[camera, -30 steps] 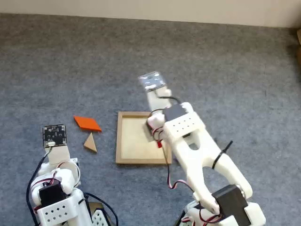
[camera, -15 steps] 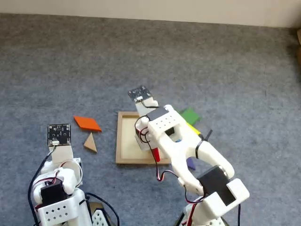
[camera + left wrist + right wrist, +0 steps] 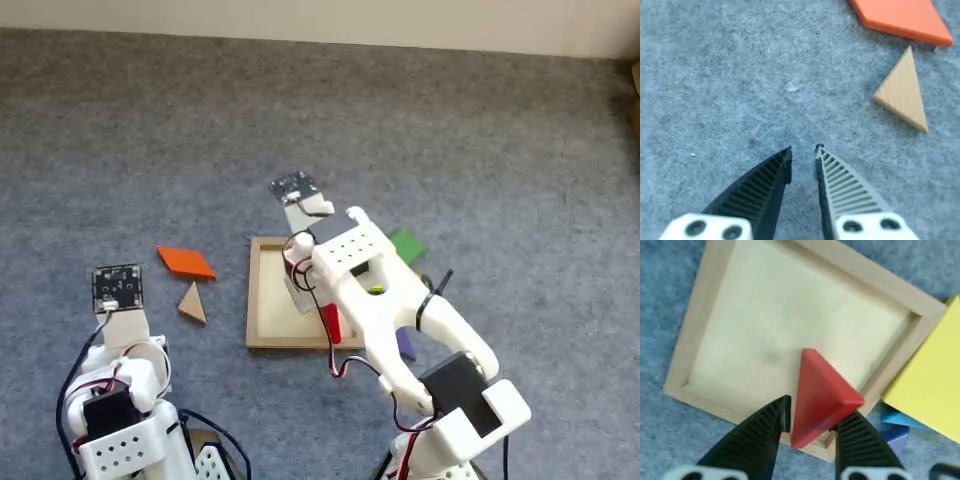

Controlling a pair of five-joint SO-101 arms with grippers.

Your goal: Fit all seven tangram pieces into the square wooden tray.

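Mid-tabletop (image 3: 480, 130), bare inside: wooden tray (image 3: 262, 300). Red triangle (image 3: 820, 395) released between right gripper's (image 3: 811, 412) parted fingers, long edge in line with them, one tip overhanging the rim at the tray corner nearest that arm; probably wants shifting inward. Left gripper's (image 3: 802, 150) fingers slightly apart, empty, short of wood triangle (image 3: 902, 92). Overhang plain from right wrist, tip visible from high
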